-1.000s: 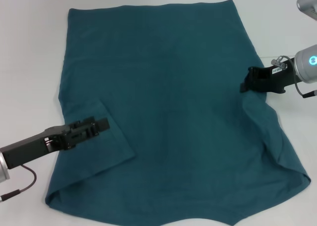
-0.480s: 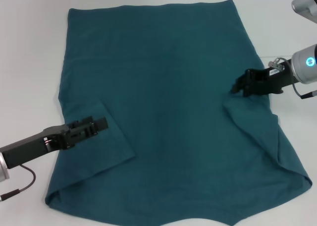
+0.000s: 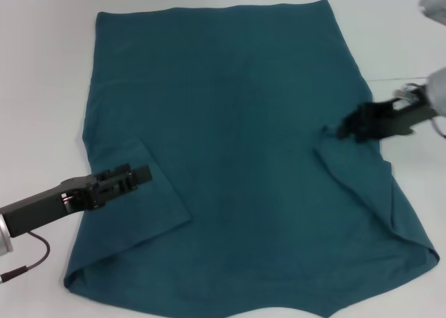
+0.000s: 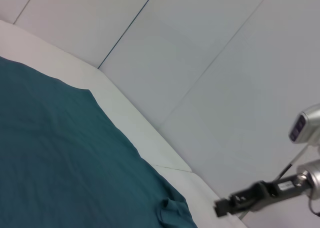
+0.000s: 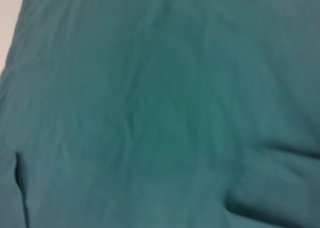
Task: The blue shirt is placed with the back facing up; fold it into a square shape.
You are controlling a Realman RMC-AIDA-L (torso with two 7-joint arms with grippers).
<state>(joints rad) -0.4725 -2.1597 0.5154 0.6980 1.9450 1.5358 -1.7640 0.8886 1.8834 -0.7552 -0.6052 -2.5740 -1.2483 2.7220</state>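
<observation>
The blue shirt [image 3: 237, 157] lies flat on the white table [image 3: 42, 67], plain back up. Its long axis runs from the far hem toward the near edge of the head view, where the cloth widens and passes out of sight.

Left side: the left sleeve [image 3: 150, 206] is already turned inward and lies flat on the body panel, its folded edge running diagonally. The left gripper [image 3: 139, 173] is held well above that flap, fingertips pointing toward the shirt's centre. Whether its fingers are spread or pressed together cannot be told.

Right side: the right gripper [image 3: 345, 128] is at the right-hand side seam, with the right sleeve [image 3: 369, 185] partly drawn in. A small bunched ridge of cloth sits just at its fingertips. The fingers appear to be at the fabric, but they have parted. The left wrist view shows the same gripper [image 4: 222, 208] just beyond a puckered lump at the shirt's edge.

Judgement: the deciding relation is that the unfinished fold lies directly under and near-side of the right gripper, and the shirt's centreline lies to that gripper's left. The right arm is clearly the nearer, and the sleeve edge must travel inward, across the long axis, to mirror the left flap.
</observation>
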